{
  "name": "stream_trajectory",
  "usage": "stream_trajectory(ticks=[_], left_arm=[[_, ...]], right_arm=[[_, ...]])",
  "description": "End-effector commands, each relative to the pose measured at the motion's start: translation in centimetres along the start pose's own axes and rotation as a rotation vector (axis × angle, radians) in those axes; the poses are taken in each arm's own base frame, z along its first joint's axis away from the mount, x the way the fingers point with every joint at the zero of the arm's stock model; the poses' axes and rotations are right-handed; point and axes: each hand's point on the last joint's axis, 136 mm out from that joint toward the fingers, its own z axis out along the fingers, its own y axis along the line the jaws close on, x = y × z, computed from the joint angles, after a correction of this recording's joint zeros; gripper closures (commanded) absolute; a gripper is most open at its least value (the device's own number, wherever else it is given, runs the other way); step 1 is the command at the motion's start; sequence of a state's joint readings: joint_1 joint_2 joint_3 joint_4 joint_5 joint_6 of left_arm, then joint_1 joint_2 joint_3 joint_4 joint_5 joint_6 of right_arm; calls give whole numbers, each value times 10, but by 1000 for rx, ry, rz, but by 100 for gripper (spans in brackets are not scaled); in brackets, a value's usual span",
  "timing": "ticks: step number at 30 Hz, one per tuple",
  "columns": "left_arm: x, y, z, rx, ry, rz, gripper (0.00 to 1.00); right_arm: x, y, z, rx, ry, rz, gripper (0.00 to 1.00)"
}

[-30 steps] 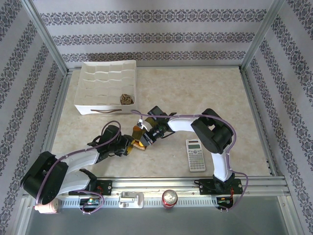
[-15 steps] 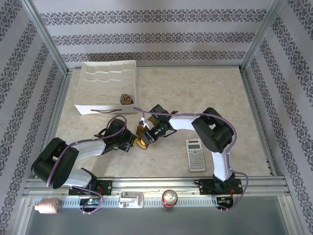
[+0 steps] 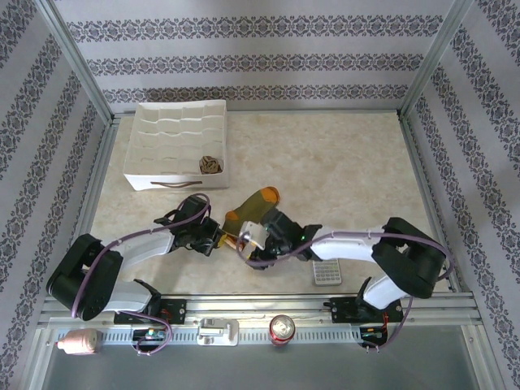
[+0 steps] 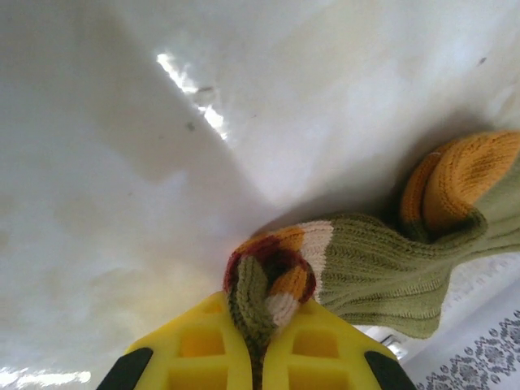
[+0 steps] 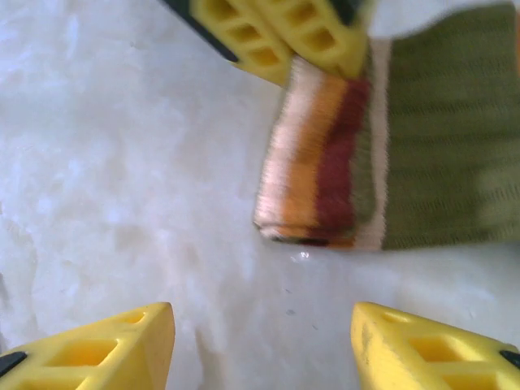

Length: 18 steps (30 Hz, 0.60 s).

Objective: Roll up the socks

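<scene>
Grip status: left jaws pinch the striped cuff (image 4: 272, 280) of the olive sock (image 4: 382, 268). They are pressed together on the bunched fabric, which bulges out past their tips.

Left wrist view: the sock body runs from the pinch toward 3 o'clock. Orange heel (image 4: 463, 175) is folded up at 2 o'clock. Pale marbled desk (image 4: 122, 162) lies beneath.

Right jaws are spread wide with nothing between them. Right wrist view: the two yellow halves sit low in frame, one at 7 o'clock and one at 5 o'clock. The cuff end lies flat on the desk at 1 o'clock from them, apart from both. Its bands read cream, orange, dark red and olive, then plain olive knit toward 3 o'clock. Left jaws show at 12 o'clock, at the cuff's top edge. This view is soft with blur.

Top view: both sets of jaws meet near desk centre. Left arm (image 3: 138, 244) comes in from 8 o'clock and right arm (image 3: 357, 244) from 4 o'clock. The sock stretches away toward 1 o'clock, with its orange toe (image 3: 268, 193) at the far end.

White divided tray (image 3: 175, 142) sits at 11 o'clock from the jaws, well apart. Brown sock (image 3: 210, 164) sits rolled up in the compartment at the tray's 5 o'clock corner. Calculator (image 3: 327, 272) lies under the right arm, partly covered. Soda can (image 3: 283, 327) stands on the front rail at 6 o'clock.
</scene>
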<state>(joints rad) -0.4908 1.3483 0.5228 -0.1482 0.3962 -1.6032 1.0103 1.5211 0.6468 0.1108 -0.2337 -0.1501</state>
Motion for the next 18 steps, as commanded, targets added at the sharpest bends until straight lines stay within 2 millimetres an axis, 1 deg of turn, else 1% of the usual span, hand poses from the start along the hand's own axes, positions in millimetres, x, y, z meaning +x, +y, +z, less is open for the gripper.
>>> stream_trajectory(ticks=[1,3,6,9,14,16,17,18], left_arm=[[1,64,-3,-279,0,-82,100],[2,64,-4,-301,6,-83,100],[2,63,-3,-308,9,-85,100],[3,62,-2,-303,14,-87,100],[3,61,-1,-300,19,-83,100],[4,60,-1,-295,23,-82,100],[4,60,0,-293,24,-82,100],[4,58,0,-289,26,-80,100]], right_arm=[[-22,-13,1,234,-40,-223,41],[-29,-9,6,298,-25,-308,41],[-39,-9,15,383,-3,-402,41],[-38,-11,27,418,39,-447,42],[-36,-21,38,459,78,-476,47],[-35,-22,42,446,85,-476,53],[-35,-23,44,440,89,-471,62],[-34,-24,45,433,97,-464,72]])
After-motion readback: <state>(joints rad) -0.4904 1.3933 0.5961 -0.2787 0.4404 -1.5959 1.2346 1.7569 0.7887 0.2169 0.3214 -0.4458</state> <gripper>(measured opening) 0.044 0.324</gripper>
